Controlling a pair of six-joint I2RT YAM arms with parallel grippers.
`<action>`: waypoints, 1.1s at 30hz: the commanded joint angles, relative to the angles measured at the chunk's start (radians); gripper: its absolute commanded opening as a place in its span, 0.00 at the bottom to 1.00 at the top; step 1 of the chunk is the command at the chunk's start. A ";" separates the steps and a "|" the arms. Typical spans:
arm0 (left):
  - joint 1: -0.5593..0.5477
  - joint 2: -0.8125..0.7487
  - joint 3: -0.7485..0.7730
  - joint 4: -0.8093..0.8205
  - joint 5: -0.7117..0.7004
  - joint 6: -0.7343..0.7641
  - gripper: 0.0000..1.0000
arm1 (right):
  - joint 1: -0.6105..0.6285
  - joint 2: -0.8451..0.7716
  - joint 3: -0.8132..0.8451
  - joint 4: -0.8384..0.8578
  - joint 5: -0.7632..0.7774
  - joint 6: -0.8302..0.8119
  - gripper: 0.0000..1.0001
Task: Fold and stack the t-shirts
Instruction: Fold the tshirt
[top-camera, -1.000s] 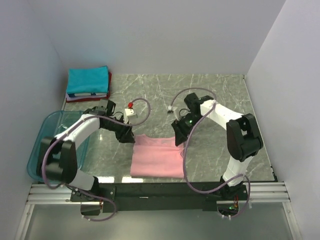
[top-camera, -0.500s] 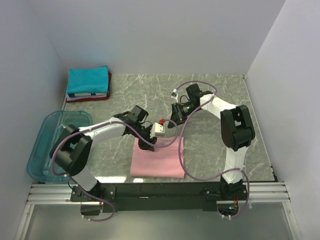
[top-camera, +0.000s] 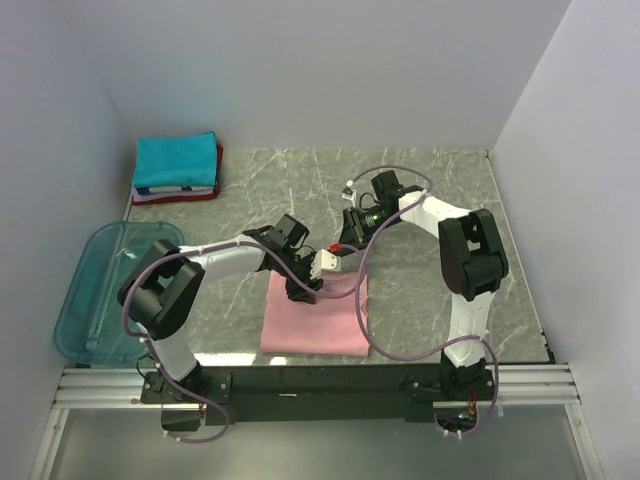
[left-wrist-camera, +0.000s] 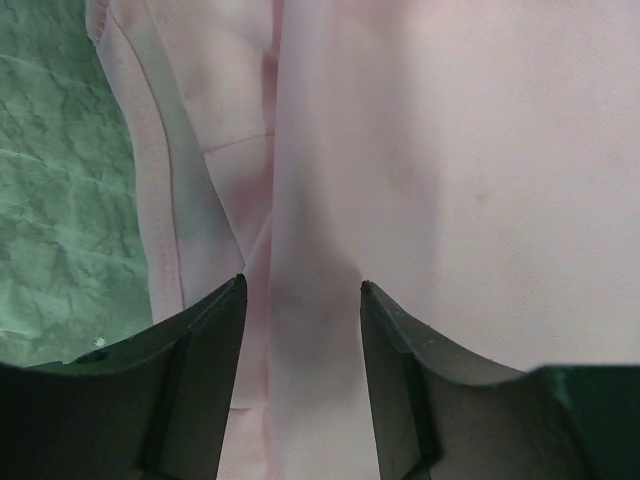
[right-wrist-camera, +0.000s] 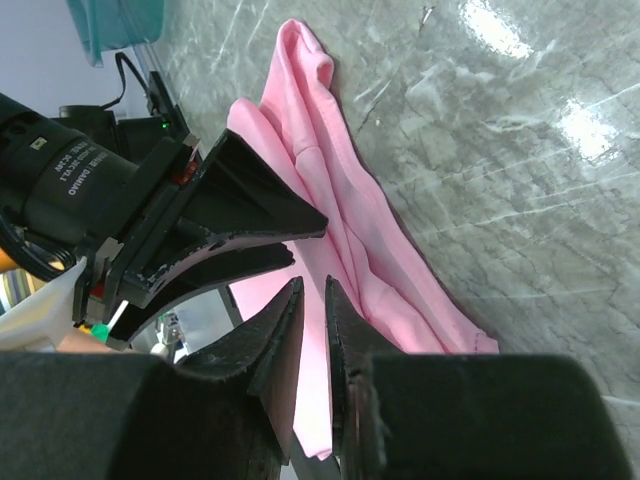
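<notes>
Pink t-shirt (top-camera: 312, 325): folded flat, lower centre of the counter (top-camera: 430, 190).
Left end effector (left-wrist-camera: 300, 290): released, straddling a fold ridge at the shirt's upper-left edge.
Right end effector (right-wrist-camera: 312, 295): fingers nearly together, grasp cannot be told; near the shirt's top edge, the left end effector just beside it.
Teal t-shirt (top-camera: 176, 160): tops the stack, upper left.
Blue bin (top-camera: 95, 290): left edge.

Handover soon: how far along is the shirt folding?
Done: a folded stack, teal on top, at the far left corner. In hand: the pink t-shirt, part-folded, the open left gripper straddling a crease. Left: finish folding it and stack it.
</notes>
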 joint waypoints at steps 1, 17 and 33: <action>-0.006 0.007 0.041 0.032 0.005 -0.010 0.55 | 0.003 -0.001 -0.008 0.018 -0.032 -0.005 0.22; -0.032 0.036 0.067 -0.082 0.056 0.037 0.41 | 0.062 0.071 0.049 0.035 -0.049 -0.007 0.21; -0.097 -0.142 0.000 -0.040 -0.048 0.011 0.01 | 0.153 0.206 0.038 0.080 -0.103 0.015 0.20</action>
